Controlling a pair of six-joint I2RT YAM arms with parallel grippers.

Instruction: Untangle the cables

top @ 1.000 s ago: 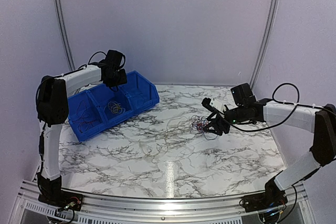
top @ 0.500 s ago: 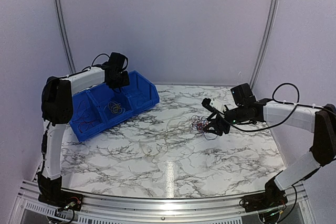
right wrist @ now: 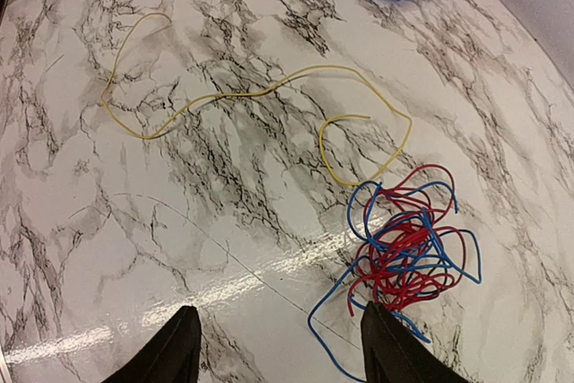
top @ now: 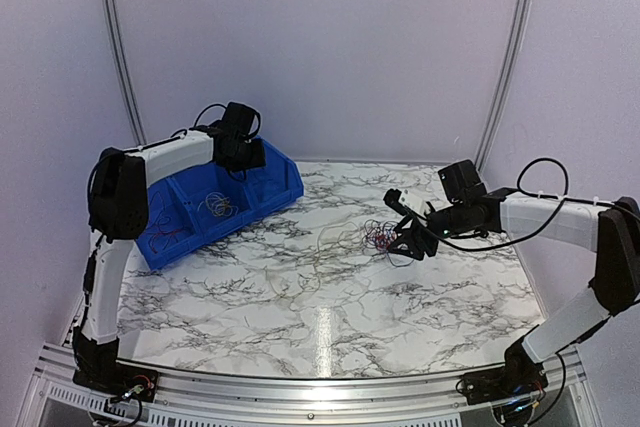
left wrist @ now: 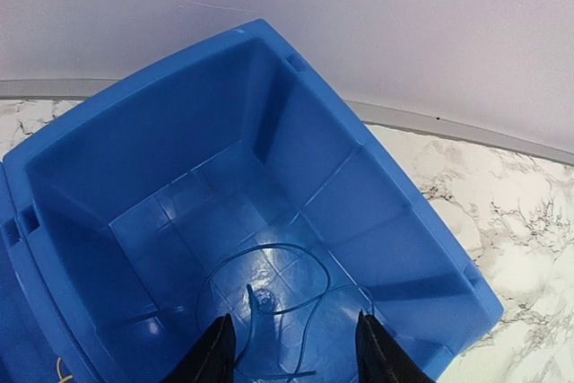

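Currently, the left gripper point(left wrist: 296, 354) hangs spread and empty over a blue bin point(left wrist: 377, 213) compartment containing 1 blue wire point(left wrist: 296, 248). The right gripper point(right wrist: 282, 352), spread and empty, sits bottom centre of its frame. The red-and-blue cable tangle point(right wrist: 408, 244) lies lower right, with 1 yellow wire point(right wrist: 260, 91) upper centre.

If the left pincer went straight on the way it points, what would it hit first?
Probably the thin blue wire looped on the floor of the blue bin; the open left pincer points down into that compartment. Depth is unclear, so it might meet bare bin floor instead.
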